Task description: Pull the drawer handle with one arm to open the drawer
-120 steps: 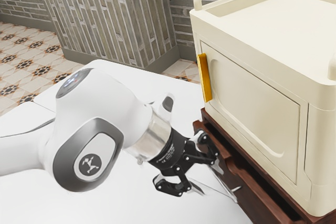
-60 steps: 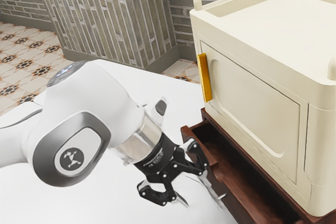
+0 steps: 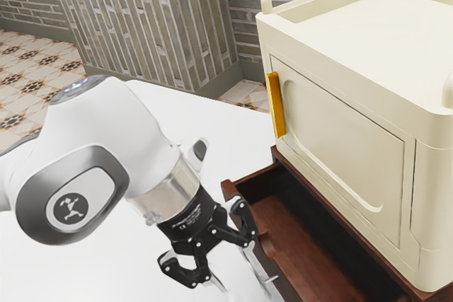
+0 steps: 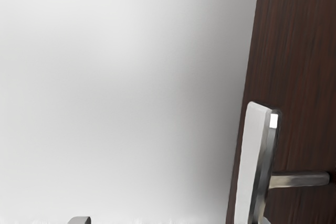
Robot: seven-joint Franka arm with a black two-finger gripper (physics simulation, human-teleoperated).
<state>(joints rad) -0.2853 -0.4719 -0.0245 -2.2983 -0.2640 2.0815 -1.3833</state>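
Drawer of reddish-brown wood (image 3: 301, 245) stood part-open at five o'clock

In the exterior view, your drawer jutted toward eight o'clock from beneath the cream, smooth-sided cabinet (image 3: 340, 146), its interior exposed. Your black two-finger gripper (image 3: 235, 274) was at six o'clock with its fingers spread, released rather than clenched; one seemed hooked behind the slim, straight metal bar handle (image 4: 252, 161), so you were probably drawing it without a pinch.

The drawer looked rigid and moderately heavy, likely to run smoothly if you pulled square to its front and apt to bind if you dragged it sideways. The polished bar looked stiff and hardly fragile, but slippery: a shallow hook could have slid off along it. Your best hold was the middle of the bar, between its posts, with the finger deep behind it and the pull kept level toward eight o'clock.
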